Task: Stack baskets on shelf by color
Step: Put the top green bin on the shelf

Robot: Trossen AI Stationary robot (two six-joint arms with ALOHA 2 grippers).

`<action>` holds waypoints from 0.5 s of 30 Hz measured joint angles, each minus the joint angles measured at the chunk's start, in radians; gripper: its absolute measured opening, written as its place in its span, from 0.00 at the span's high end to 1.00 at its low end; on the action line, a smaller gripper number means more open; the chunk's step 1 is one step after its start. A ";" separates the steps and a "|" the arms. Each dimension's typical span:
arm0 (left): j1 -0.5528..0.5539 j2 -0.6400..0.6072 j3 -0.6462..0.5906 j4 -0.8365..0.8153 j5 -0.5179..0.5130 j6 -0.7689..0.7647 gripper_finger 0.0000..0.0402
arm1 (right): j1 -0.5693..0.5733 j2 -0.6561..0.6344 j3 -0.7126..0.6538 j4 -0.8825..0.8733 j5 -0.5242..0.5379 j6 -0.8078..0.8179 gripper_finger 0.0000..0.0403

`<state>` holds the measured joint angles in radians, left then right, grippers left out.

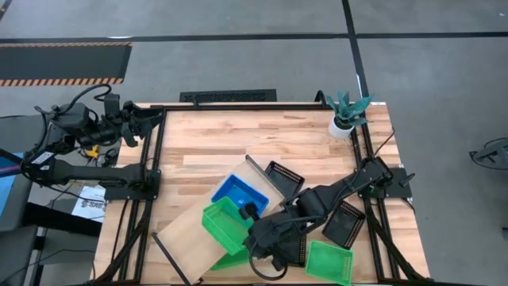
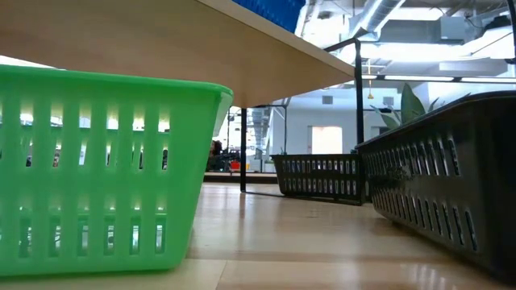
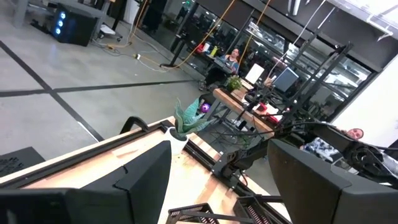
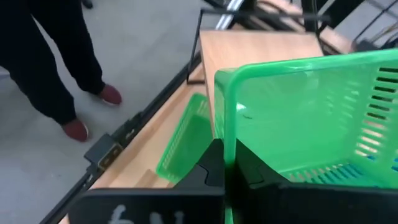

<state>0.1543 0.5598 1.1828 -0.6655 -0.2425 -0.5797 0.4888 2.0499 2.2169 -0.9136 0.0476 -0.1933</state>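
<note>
High view: right gripper [image 1: 252,216] sits over the shelf [image 1: 190,226], by the green basket [image 1: 225,222] beside the blue basket [image 1: 240,193].
Jaws: pinched on the green basket's rim, per the right wrist view.
Nearer arm: right; left gripper [image 1: 135,121] waits at the far-left corner, fingers apart, empty.

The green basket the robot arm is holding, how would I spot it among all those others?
Find the pale shelf lying slantwise across the wooden table. On it a blue basket sits beside the green basket, whose rim the right gripper pinches. The other green baskets lie off the shelf, on the table.
</note>
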 joint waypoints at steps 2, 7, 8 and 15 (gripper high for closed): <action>0.000 0.000 0.000 0.000 0.000 0.000 0.37 | -0.005 0.000 0.000 -0.020 -0.001 0.014 0.98; 0.000 0.000 0.000 0.000 -0.005 0.012 0.37 | -0.015 0.000 0.000 -0.080 -0.006 0.025 0.97; 0.000 0.000 0.000 0.000 -0.008 0.016 0.37 | -0.017 0.000 0.000 -0.091 -0.006 0.032 0.97; 0.000 0.000 0.000 0.001 -0.008 0.019 0.37 | -0.031 0.000 0.000 -0.017 -0.007 0.005 0.97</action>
<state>0.1540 0.5598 1.1828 -0.6648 -0.2508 -0.5606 0.4579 2.0499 2.2169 -0.9309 0.0406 -0.1883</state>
